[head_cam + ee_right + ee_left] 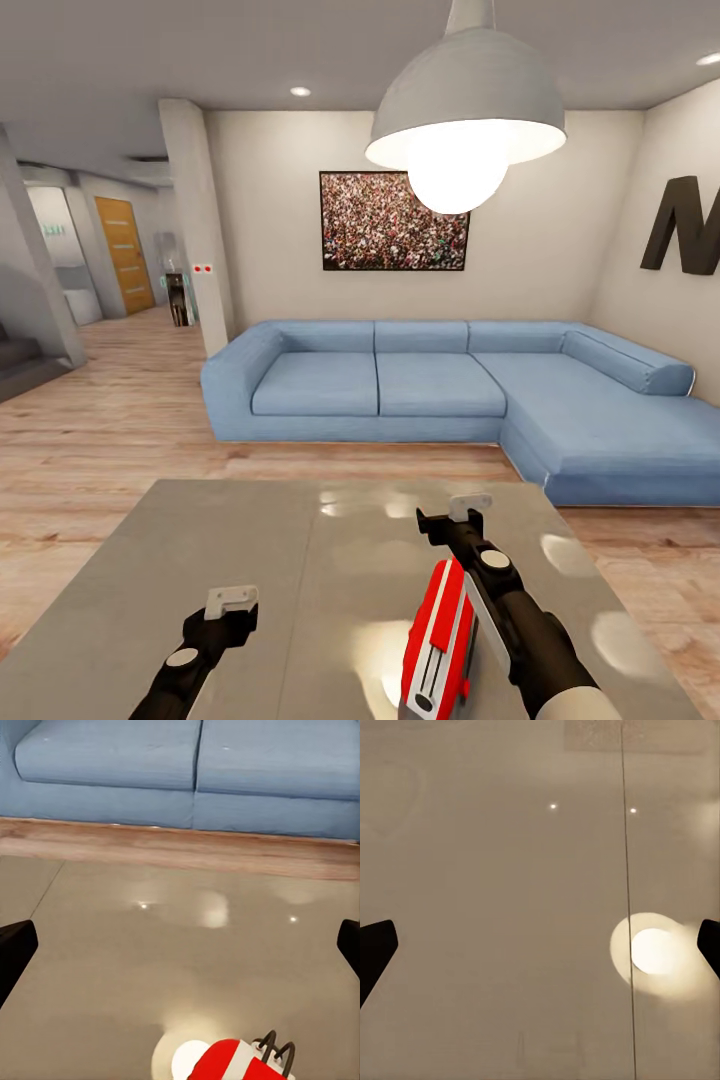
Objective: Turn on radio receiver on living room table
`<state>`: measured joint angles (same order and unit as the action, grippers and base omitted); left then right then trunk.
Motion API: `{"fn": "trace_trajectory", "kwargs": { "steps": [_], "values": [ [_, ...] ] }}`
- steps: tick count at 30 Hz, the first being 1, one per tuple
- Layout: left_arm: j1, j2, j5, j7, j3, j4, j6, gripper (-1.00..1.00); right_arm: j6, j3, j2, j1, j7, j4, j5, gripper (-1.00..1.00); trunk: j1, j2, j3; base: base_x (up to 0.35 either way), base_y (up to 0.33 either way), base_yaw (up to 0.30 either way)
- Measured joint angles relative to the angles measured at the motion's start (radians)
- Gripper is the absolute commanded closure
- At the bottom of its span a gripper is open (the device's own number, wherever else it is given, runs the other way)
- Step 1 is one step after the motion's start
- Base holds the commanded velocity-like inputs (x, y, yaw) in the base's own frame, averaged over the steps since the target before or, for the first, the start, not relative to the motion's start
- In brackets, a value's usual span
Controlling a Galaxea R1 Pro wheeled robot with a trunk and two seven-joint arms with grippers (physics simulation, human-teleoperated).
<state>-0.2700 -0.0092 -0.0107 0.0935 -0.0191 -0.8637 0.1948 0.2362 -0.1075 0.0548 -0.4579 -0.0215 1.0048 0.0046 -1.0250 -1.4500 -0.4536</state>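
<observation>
Where wrist meets radio receiver (236, 1059): nowhere.

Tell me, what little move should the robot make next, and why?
Probably pull the right gripper back and down toward the radio receiver. Its open fingers point past it toward the sofa, with the radio only at the near edge of the right wrist view, untouched on the table.

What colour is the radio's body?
Red with white sides; clearest in the head view.
</observation>
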Motion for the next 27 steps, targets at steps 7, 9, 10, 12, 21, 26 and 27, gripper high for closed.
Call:
{"fn": "trace_trajectory", "kwargs": {
  "steps": [7, 9, 10, 12, 21, 26, 27],
  "values": [
    [0.0, 0.0, 0.0, -0.001, 0.002, -0.001, 0.0, -1.0, 0.0, 0.0, 0.0, -0.001, 0.0, 0.0, 0.0, -1.0, 0.0, 0.0, 0.0, 0.0, 0.0, 0.0],
    [0.0, 0.0, 0.0, 0.0, 0.001, -0.001, 0.0, -1.0, 0.0, 0.0, 0.0, -0.001, 0.0, 0.0, 0.0, -1.0, 0.0, 0.0, 0.0, 0.0, 0.0, 0.0],
    [0.0, 0.0, 0.0, 0.0, 0.001, -0.001, 0.0, -1.0, 0.0, 0.0, 0.0, -0.001, 0.0, 0.0, 0.0, -1.0, 0.0, 0.0, 0.0, 0.0, 0.0, 0.0],
    [0.0, 0.0, 0.0, 0.0, 0.001, -0.001, 0.0, -1.0, 0.0, 0.0, 0.0, 0.0, 0.0, 0.0, 0.0, -1.0, 0.0, 0.0, 0.0, 0.0, 0.0, 0.0],
    [0.0, -0.001, 0.0, -0.001, 0.004, -0.002, 0.0, -1.0, 0.0, 0.0, -0.001, 0.0, 0.0, 0.0, 0.001, -1.0, 0.0, 0.0, 0.0, 0.0, 0.0, 0.0],
    [0.0, -0.001, 0.0, 0.0, 0.015, 0.002, 0.0, -1.0, 0.0, 0.0, -0.002, -0.001, 0.0, 0.0, 0.002, -1.0, 0.0, 0.0, 0.0, 0.0, 0.0, 0.0],
    [0.0, -0.001, 0.0, 0.0, 0.015, 0.001, 0.0, -1.0, 0.0, 0.0, -0.002, -0.001, 0.0, 0.0, 0.002, -1.0, 0.0, 0.0, 0.0, 0.0, 0.0, 0.0]
  ]
}}
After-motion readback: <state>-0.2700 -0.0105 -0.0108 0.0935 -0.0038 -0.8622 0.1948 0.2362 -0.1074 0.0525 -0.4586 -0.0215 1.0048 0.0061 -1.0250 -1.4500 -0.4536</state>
